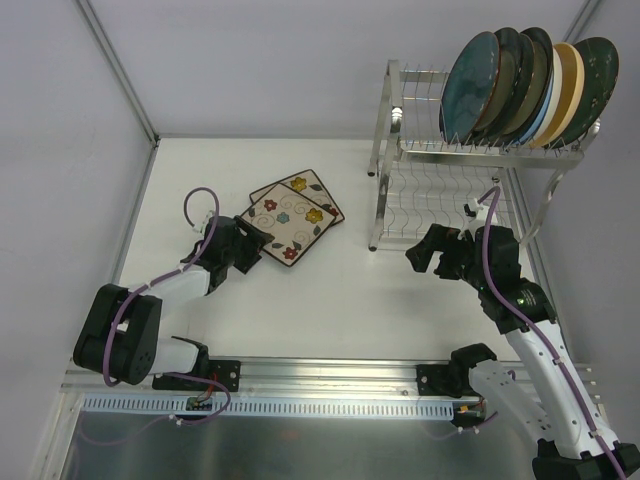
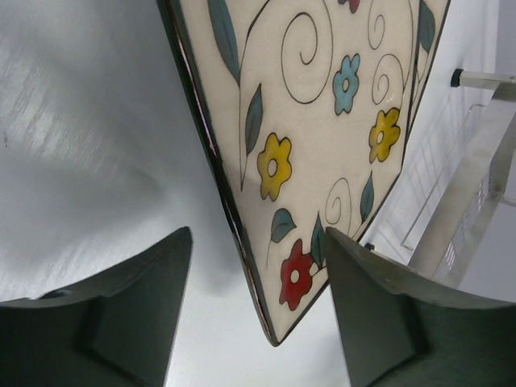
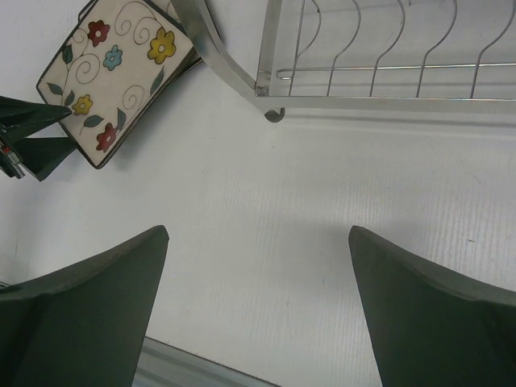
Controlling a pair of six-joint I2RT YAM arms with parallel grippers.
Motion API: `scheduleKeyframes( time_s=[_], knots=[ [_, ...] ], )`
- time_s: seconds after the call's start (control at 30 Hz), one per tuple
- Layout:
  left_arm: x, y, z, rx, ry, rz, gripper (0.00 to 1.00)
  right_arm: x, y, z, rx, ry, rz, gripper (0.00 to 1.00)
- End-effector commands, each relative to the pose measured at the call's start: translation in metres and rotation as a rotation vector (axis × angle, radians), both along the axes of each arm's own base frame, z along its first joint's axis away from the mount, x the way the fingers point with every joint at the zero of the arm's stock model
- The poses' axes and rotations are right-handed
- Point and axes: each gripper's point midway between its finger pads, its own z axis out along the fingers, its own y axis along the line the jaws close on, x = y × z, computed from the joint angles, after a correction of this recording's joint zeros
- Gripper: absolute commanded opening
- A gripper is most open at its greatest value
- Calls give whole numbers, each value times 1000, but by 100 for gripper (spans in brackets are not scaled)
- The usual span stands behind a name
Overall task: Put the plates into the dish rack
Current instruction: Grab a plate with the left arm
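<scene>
At the left of the table (image 1: 330, 300), you find the left gripper (image 1: 260, 244) low over the surface with its fingers (image 2: 137, 290) spread wide. The near corner of the upper square floral plate (image 1: 285, 222) sits between them. You cannot tell whether either finger touches it. This plate lies partly over a second square floral plate (image 1: 312, 192), and both rest on the table. Right of centre, the right gripper (image 1: 432, 262) hangs over the table just in front of the dish rack (image 1: 480, 148), with its fingers parted and gripping nothing. On the rack's upper shelf, the round plates (image 1: 480, 85) stand on edge in a close row, with a teal one at the left end and a tan one near the right.
</scene>
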Motion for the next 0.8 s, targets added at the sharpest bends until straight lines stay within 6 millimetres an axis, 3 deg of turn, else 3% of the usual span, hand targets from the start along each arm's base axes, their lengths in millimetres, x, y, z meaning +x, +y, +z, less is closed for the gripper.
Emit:
scheduleKeyframes(
  time_s=[0.0,0.27,0.57,0.77],
  knots=[
    [12,6,15,-1,-87,28,70,5,-1,18,-5,-60,-5,100],
    [33,14,14,-43,-148,59,72,4,-3,16,-10,-60,-8,100],
    [51,13,0,-48,-135,45,62,2,-7,15,-23,-64,-18,99],
    [57,11,-11,-55,-127,25,48,1,-9,16,-20,-66,-35,100]
  ],
)
